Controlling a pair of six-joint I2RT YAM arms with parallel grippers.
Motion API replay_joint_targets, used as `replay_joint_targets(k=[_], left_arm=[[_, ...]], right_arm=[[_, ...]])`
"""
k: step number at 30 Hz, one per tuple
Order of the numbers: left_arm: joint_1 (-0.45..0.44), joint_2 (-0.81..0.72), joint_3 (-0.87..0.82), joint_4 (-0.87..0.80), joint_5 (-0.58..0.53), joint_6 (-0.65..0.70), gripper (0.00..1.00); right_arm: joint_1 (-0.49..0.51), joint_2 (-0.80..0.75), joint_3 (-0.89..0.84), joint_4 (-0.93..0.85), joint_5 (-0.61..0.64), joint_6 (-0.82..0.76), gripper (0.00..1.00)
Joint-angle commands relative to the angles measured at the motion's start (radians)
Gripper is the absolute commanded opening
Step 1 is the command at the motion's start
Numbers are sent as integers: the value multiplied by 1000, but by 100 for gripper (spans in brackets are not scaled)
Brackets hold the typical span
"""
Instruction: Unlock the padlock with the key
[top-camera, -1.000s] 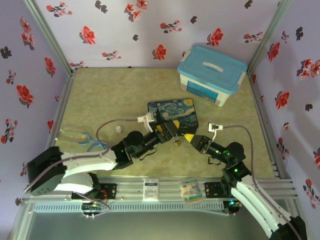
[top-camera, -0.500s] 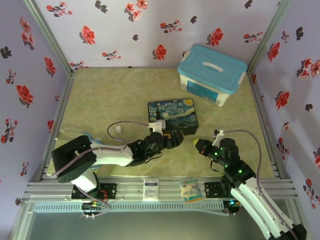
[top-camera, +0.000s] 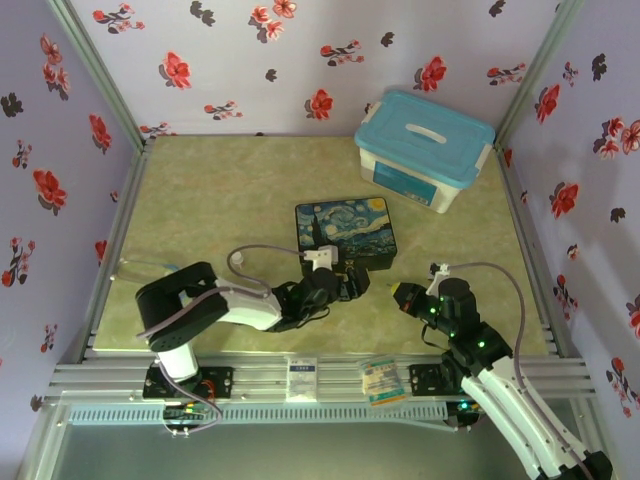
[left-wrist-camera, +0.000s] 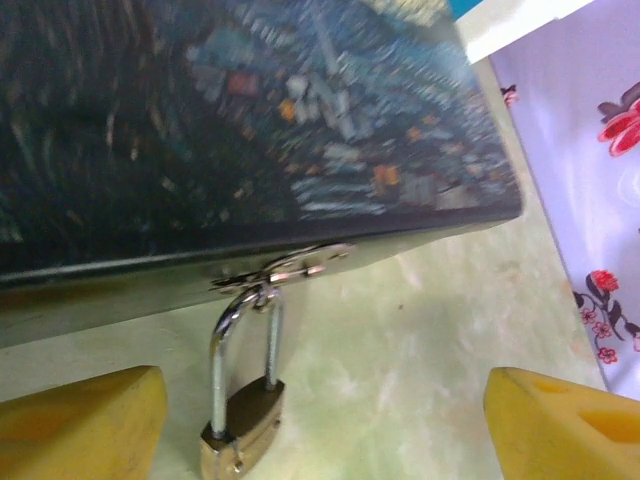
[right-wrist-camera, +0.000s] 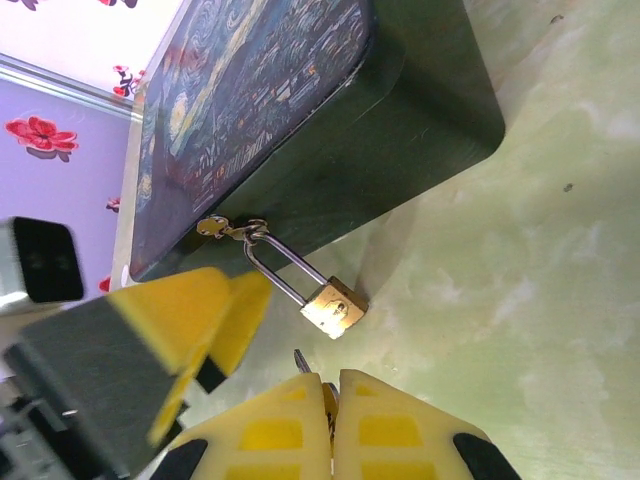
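The brass padlock (right-wrist-camera: 333, 305) hangs by its silver shackle (left-wrist-camera: 240, 330) from the hasp on the front of the painted box (top-camera: 347, 232), its body (left-wrist-camera: 243, 428) resting on the green table. My left gripper (left-wrist-camera: 320, 440) is open, with one yellow finger (left-wrist-camera: 80, 425) close to the padlock's left and the other (left-wrist-camera: 565, 430) far to its right. My right gripper (right-wrist-camera: 332, 385) is shut on the key (right-wrist-camera: 300, 360), whose dark tip pokes out a short way below the padlock without touching it. From above, the left gripper (top-camera: 350, 283) is at the box's front edge and the right gripper (top-camera: 405, 295) lies to its right.
A white container with a blue lid (top-camera: 425, 150) stands at the back right. Floral walls enclose the table on three sides. Small packets (top-camera: 380, 378) lie on the front rail between the arm bases. The left arm (top-camera: 230, 305) stretches low across the near table.
The left arm has dropped low and its gripper now sits open around the padlock at the box front. The right gripper with the key has drawn back to the right.
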Motion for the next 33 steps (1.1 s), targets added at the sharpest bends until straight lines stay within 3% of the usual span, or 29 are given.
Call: replay_joint_targets(k=[1,10,16,21,28,33], left_arm=[[15,56,-5,95,20,-18,81],[-29,93,63,-102,-12,-62,69],[-69,115,135,-308,-33,-34,67],[-64,149,137,-310,-43,-36,62],[-75,159,149,-328,-55,-33,44],[-87,160,151,-342,-65,-39,42]], right_arm=[[-7,-19,-4,3,-11,3,0],[-10,-46,-15,-26,-16,1,0],[-12,-39,-16,-16,-16,4,0],[-17,1,-20,9,-24,-2,0],[-23,13,-28,24,-26,-2,0],[-24,11,-41,30,-31,3,0]])
